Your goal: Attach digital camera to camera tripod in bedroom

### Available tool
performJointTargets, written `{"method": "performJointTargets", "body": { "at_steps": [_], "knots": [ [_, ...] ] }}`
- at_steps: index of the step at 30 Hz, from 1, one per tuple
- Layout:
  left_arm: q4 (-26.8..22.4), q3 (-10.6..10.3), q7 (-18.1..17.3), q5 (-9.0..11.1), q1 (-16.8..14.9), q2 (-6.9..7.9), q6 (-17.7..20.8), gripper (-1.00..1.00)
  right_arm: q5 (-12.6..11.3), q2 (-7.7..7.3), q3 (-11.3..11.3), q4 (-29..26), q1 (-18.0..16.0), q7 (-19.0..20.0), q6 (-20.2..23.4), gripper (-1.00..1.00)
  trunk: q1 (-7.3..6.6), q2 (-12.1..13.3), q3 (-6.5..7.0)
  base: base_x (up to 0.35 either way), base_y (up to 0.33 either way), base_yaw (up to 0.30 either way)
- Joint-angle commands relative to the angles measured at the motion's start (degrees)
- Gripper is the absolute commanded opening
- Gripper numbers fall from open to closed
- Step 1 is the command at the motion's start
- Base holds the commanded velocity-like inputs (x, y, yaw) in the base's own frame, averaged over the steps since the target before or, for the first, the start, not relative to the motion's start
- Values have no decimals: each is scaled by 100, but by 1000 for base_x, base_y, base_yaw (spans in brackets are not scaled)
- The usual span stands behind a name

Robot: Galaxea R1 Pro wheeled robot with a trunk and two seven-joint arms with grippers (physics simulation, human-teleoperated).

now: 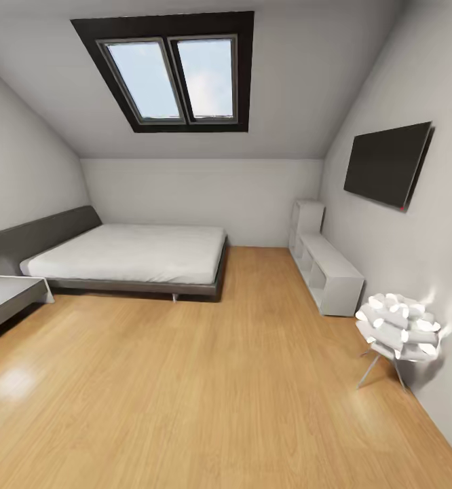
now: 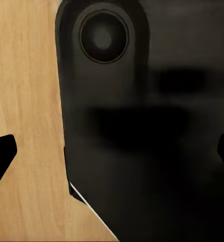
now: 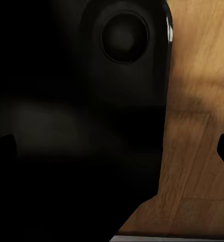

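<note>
I am looking into the bedroom (image 1: 205, 190), a grey attic room with a dark-framed skylight (image 1: 172, 75), a low grey bed (image 1: 131, 255) and a light wood floor (image 1: 185, 394). The digital camera and the camera tripod are out of view. In the left wrist view my left gripper (image 2: 113, 154) is open, its dark fingertips (image 2: 1, 156) wide apart over a black part of my own body and the floor. My right gripper (image 3: 114, 148) is open in the same way, with nothing between its fingers.
A grey bedside table (image 1: 5, 299) stands at the left by the bed. Along the right wall are a low white shelf unit (image 1: 328, 272), a black wall screen (image 1: 387, 164) and a small white lamp (image 1: 399, 326) on thin metal legs. Wood floor stretches ahead.
</note>
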Motion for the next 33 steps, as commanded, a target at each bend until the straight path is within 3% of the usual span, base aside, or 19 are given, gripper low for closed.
{"method": "performJointTargets", "body": {
  "at_steps": [1,9,20,33],
  "knots": [
    [0,0,0,0,-1,0,0,100,0,0,0,0,-1,0,0,100,0,-1,-3,0,0,0],
    [-137,93,-9,60,-10,-26,-23,100,41,-19,77,-11,-10,-35,-28,100,0,-1,-3,0,0,0],
    [-382,430,-9,410,-10,-18,-183,100,44,-34,79,-9,-10,-35,-264,100,0,-1,-3,0,0,0],
    [-395,464,-9,756,-10,-18,-193,100,31,5,67,-9,-10,-42,-485,100,0,-1,-3,0,0,-4]
  ]
}}
